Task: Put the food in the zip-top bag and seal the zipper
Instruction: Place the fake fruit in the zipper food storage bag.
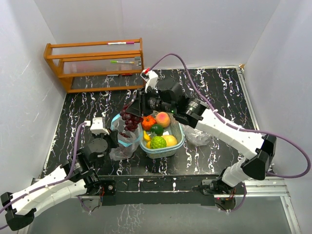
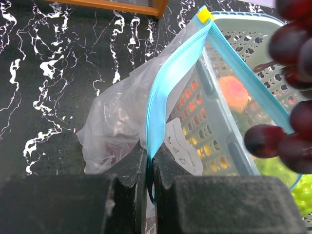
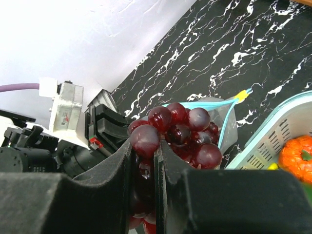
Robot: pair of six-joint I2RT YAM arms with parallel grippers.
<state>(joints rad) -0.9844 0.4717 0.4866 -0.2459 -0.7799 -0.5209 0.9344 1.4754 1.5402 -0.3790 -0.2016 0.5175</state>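
The left claw (image 2: 150,181) was closed to a thin slit on the blue zipper strip (image 2: 163,92) of the zip-top bag (image 2: 119,122), pinching the rim at its near end. From that claw's fingers the strip ran up and away to a yellow slider (image 2: 205,15) at the far end, and the bag's mouth gaped open just to the claw's right. The right claw (image 3: 144,163) was clamped on a bunch of dark red grapes (image 3: 178,129). Its fingers were nearly together, with part of the bunch squeezed between them and the other berries bulging out ahead of the fingertips. The grapes hung over the open mouth of the bag, just ahead of and below the right claw and up to the right of the left one. Whether the lowest berries touched the rim could not be told. To the right of the right claw, pressed against the bag's far wall, stood the teal lattice basket (image 1: 178,144) with the rest of the food. It held an orange piece (image 1: 148,122), a peach (image 1: 163,119), a dark green piece (image 1: 157,129), a bumpy light green fruit (image 1: 157,142) and a yellow piece (image 1: 170,140). Crumpled clear plastic (image 1: 197,136) lay on the basket's other side, away from both claws. A wooden rack (image 1: 95,63) stood well beyond them at the back of the black marbled table (image 1: 219,92).
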